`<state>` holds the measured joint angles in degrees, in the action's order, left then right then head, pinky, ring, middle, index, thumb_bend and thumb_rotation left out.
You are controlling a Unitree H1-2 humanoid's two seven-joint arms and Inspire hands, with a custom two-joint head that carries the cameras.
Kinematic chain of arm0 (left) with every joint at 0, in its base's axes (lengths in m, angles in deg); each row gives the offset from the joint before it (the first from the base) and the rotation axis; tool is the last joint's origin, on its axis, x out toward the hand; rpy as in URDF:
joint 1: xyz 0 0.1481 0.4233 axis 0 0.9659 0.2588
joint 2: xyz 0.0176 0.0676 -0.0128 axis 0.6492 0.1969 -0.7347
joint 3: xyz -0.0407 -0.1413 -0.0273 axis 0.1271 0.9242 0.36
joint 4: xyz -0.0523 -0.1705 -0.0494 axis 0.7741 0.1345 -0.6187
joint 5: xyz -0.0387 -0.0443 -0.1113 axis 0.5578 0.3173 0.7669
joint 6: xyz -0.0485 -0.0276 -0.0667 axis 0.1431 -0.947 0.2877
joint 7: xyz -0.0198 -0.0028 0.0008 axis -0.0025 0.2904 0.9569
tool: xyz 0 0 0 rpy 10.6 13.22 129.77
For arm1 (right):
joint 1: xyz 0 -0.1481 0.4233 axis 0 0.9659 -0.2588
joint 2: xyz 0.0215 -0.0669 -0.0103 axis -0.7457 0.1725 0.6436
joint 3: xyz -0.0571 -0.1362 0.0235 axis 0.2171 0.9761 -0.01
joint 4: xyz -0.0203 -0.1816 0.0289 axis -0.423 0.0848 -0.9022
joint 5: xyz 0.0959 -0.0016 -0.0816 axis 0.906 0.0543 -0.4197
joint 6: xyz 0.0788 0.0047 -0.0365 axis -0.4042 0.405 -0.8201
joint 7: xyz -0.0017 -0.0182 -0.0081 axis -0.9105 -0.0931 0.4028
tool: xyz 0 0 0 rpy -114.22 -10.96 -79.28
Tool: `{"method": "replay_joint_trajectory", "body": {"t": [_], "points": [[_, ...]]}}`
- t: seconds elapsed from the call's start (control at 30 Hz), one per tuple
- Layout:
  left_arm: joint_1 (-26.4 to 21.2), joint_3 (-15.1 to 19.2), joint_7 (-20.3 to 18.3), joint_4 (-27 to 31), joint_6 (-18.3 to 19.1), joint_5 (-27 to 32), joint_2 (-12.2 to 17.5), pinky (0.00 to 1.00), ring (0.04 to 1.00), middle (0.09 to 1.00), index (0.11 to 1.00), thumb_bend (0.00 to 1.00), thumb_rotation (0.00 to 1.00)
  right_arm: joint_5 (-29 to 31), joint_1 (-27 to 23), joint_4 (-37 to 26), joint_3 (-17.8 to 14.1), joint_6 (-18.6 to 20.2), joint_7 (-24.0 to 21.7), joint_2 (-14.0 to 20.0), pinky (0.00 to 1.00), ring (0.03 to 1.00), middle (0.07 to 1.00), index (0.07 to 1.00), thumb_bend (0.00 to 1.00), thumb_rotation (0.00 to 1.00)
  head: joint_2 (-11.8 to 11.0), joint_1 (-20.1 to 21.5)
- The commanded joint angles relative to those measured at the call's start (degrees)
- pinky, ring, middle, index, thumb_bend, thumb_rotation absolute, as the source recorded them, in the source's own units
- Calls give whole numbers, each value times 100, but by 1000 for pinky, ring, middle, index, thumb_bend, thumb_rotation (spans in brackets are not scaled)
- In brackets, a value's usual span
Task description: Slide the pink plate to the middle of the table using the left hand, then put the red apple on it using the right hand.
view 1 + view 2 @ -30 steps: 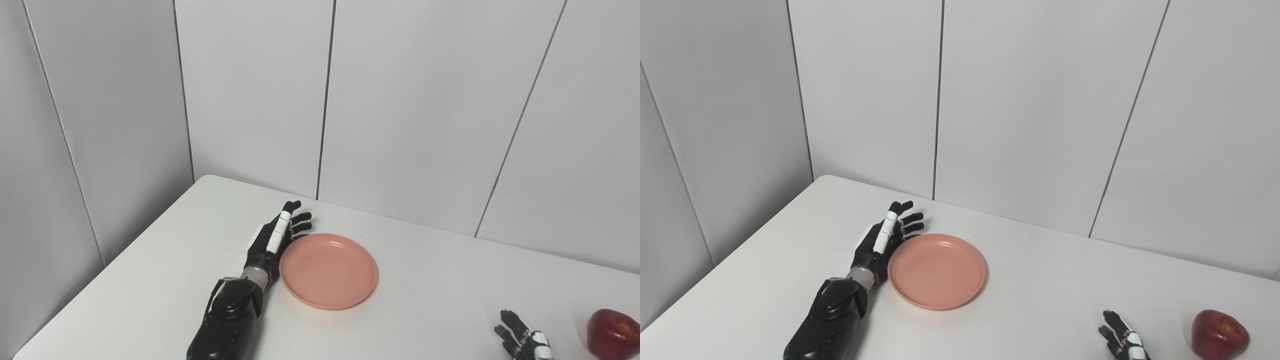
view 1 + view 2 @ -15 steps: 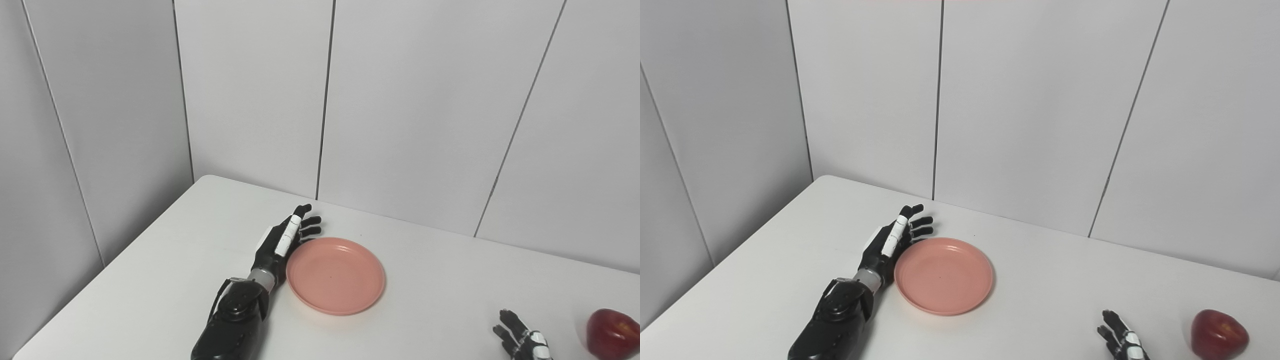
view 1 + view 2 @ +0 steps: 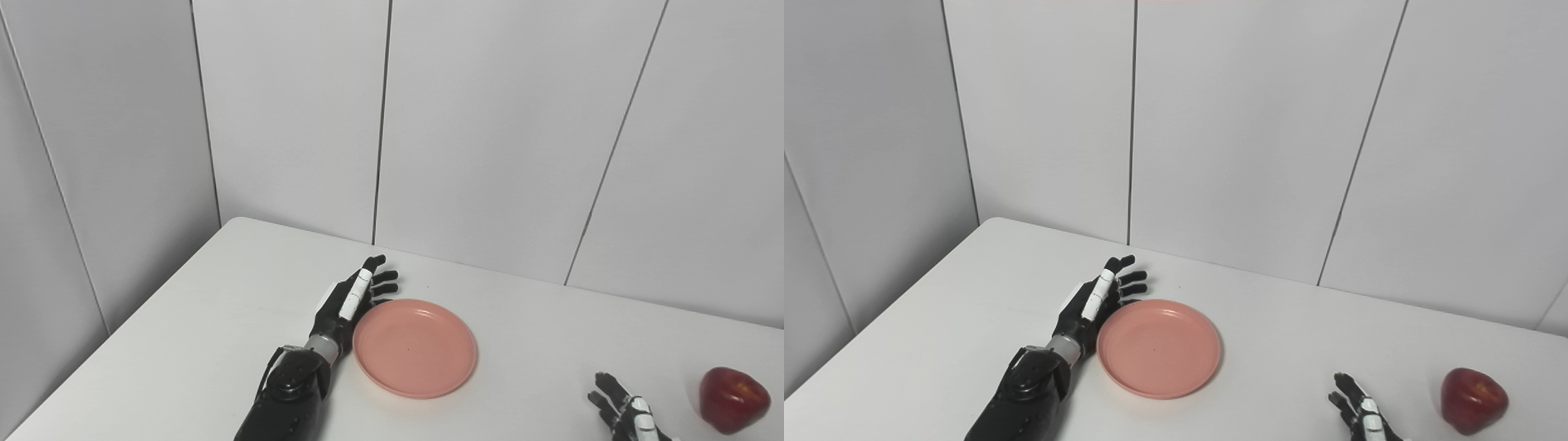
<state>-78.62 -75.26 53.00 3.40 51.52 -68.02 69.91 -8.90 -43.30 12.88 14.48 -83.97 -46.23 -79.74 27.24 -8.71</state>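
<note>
Left hand, fingers spread and holding nothing, lies edge-on against the round pink plastic plate to push it sideways, while right hand (open, empty) waits left of the red apple.

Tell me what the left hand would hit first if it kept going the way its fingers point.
Probably nothing on the table: the left hand points up and away past the pink plate's left rim, over bare table toward the wall panels. Depth is unclear.
</note>
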Motion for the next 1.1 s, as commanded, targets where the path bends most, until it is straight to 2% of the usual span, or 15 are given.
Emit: {"method": "replay_joint_trajectory", "body": {"t": [0.0,0.43,0.77,1.07], "points": [[-61,-37,-35,35,139,-3,-112,707,791,810,877,903,880,2,64,-13,148,256,-65,-134,985,895,910,838,689,1000,5,-7],[-43,-110,-41,143,289,-28,-354,707,788,805,876,920,870,-69,46,-16,238,200,5,-225,962,875,909,839,700,1000,68,212],[82,-165,227,495,572,-212,-642,709,796,812,867,891,880,-121,48,-68,287,270,42,-242,963,885,912,852,707,1000,103,251],[161,-228,495,616,618,-427,-851,748,807,802,861,868,890,-102,38,-48,290,257,59,-237,963,880,910,850,706,1000,108,251]]}}
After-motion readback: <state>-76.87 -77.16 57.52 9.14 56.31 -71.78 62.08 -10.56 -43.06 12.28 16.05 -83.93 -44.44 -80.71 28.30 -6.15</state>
